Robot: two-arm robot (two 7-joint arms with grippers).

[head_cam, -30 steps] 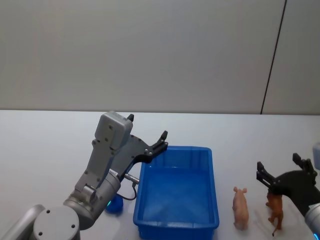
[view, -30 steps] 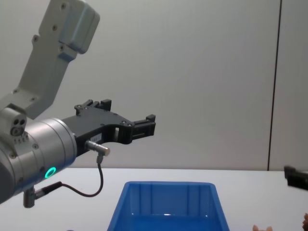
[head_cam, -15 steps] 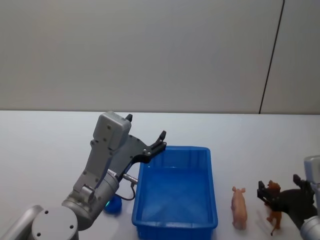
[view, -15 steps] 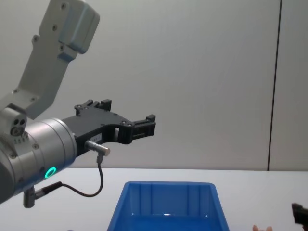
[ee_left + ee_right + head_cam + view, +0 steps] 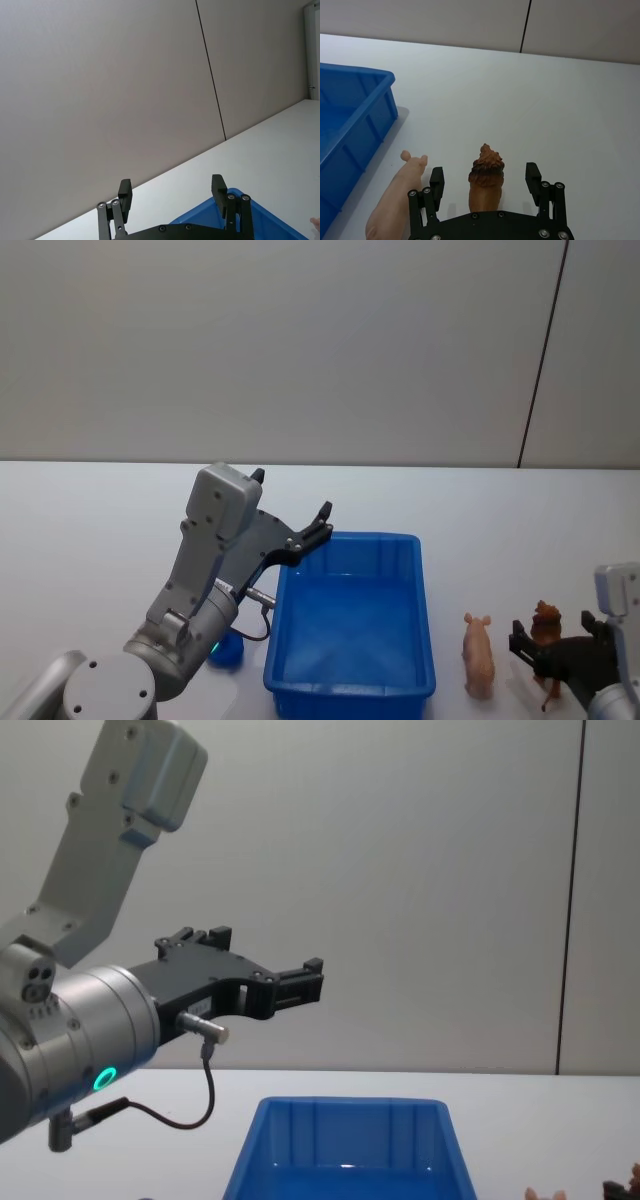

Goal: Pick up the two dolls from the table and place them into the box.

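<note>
Since the frame one second ago, the right gripper [image 5: 553,632] has dropped lower and drawn back toward the robot, so the brown doll [image 5: 545,616] now rises between its fingers instead of sitting beneath them.

Right jaws: spread wide, one finger on each side of the brown doll [image 5: 485,186], with a clear gap on both sides in the right wrist view. Nothing is gripped. The doll appears to stand upright on the table [image 5: 100,530], though its feet are hidden behind the gripper body [image 5: 485,172] in the right wrist view.

The pink pig [image 5: 480,662] lies on the table just to the left of the right gripper, between it and the box [image 5: 350,538]. In the right wrist view the pig [image 5: 395,200] sits just outside one finger, apart from the box wall [image 5: 350,110].

Left gripper [image 5: 295,492]: raised above the box's far left corner, jaws wide apart and empty [image 5: 171,182]. In the chest view it [image 5: 265,950] hangs well above the box rim [image 5: 350,1105].

Both dolls are on the table, outside the box.
</note>
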